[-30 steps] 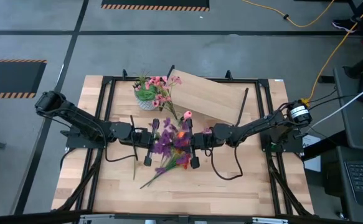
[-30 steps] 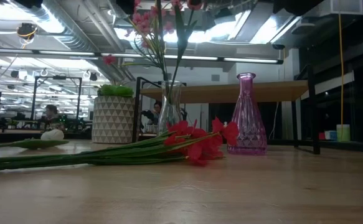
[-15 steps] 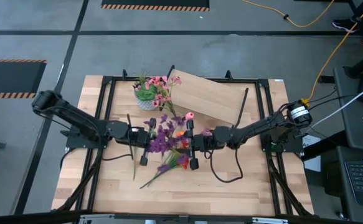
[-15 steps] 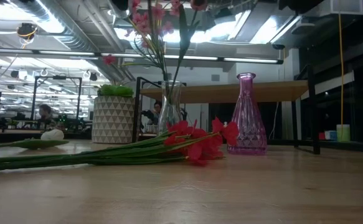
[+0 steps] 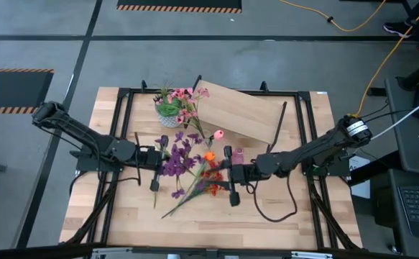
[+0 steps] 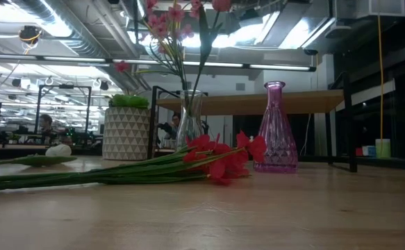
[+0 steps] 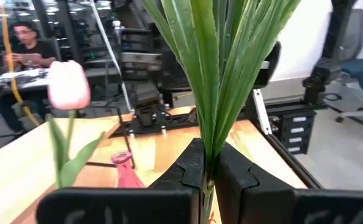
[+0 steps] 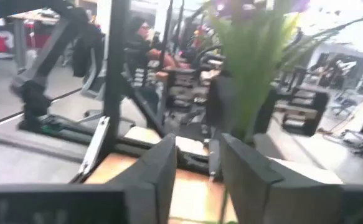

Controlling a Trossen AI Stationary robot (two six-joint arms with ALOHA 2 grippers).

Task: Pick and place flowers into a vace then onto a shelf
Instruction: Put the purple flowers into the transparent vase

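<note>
Flowers first: the purple sprays (image 5: 175,156) are up off the table, their green stems (image 7: 213,93) pinched tight between the fingers (image 7: 184,168) of the left claw (image 5: 157,159) near the table's middle. Across from it, the right claw (image 5: 231,175) hangs with its two fingers (image 8: 156,171) parted and green stems showing between them, just beside the pink vase (image 5: 237,155). Red flowers (image 6: 219,158) lie flat on the table (image 5: 266,223), and the shelf (image 5: 241,114) sits at the far side.

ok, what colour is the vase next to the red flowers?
Pink vase, translucent; clearest in the low view.
</note>
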